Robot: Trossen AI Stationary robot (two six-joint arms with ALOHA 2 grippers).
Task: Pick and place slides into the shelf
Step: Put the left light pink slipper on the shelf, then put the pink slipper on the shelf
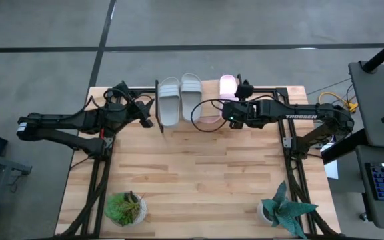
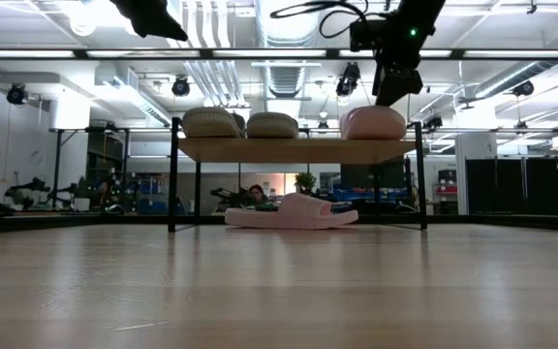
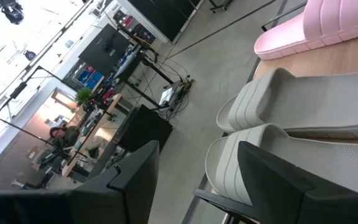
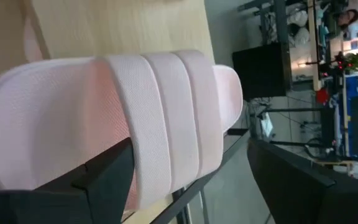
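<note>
Standing at the far edge of the surface (image 1: 199,167), the shelf (image 2: 298,149), a light wooden plank on thin black legs. On its top, side by side, two pale grey slides (image 1: 180,99), filling the left and middle part of the plank, and one pink slide (image 1: 228,87) near the right end. Under the plank, flat on the surface and a little right of the middle, a second pink slide (image 2: 292,212), partly seen in the high view below the right arm. Right gripper (image 1: 233,107) placed over the right end of the shelf, just at the pink slide on top; fingers (image 4: 104,177) spread wide to both sides of that slide's ribbed strap, not closed on it, so nothing held. Left gripper (image 1: 145,115) hanging beside the left end of the shelf, close to the outer grey slide; fingers (image 3: 135,180) apart with free space between them, holding nothing. At the near edge of the surface, two small potted plants (image 1: 125,208), one toward each corner, well apart from the shelf.
</note>
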